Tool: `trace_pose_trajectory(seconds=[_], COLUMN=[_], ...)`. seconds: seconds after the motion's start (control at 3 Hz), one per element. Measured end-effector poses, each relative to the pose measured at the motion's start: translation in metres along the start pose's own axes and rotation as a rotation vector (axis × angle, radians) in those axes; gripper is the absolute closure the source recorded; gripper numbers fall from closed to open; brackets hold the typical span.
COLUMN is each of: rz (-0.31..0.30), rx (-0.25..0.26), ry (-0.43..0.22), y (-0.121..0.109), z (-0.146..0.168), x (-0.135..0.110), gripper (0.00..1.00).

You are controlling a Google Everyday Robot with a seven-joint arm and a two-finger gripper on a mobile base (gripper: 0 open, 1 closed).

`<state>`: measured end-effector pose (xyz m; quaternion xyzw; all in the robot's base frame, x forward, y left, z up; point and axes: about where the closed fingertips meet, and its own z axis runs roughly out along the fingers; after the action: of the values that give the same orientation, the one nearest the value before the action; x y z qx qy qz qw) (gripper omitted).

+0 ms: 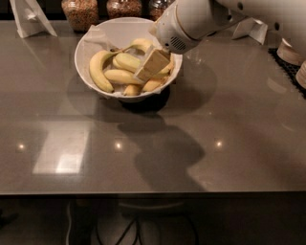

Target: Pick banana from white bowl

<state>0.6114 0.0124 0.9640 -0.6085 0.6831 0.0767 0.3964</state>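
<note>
Inside the white bowl [119, 29], the pincer [152, 64] at the banana's [125, 61] right end, its gape unclear

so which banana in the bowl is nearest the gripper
The greenish-yellow banana, long and nearly straight: its right end runs under the gripper, which hangs over the white bowl's right side. The strongly curved yellow banana lies far left.

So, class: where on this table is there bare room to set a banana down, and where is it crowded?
Bare: the wide front of the table, and the patch right of the white bowl. Crowded: the back edge with jars, and the bowl, where the hand hangs over the bananas.
</note>
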Motion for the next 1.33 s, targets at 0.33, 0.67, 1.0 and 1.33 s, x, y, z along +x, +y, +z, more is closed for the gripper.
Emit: trace_pose_trajectory(seconds=[0.33, 0.67, 1.0, 1.33], rz=[0.000, 0.015, 0.034, 0.043], rx=[-0.002, -0.017, -0.030, -0.035], ry=[0.006, 0.020, 0.044, 0.064], y=[-0.002, 0.000, 0.001, 0.000], z=[0.017, 0.030, 0.040, 0.049], x=[0.001, 0.008, 0.019, 0.028], gripper=[0.21, 0.23, 0.31, 0.31])
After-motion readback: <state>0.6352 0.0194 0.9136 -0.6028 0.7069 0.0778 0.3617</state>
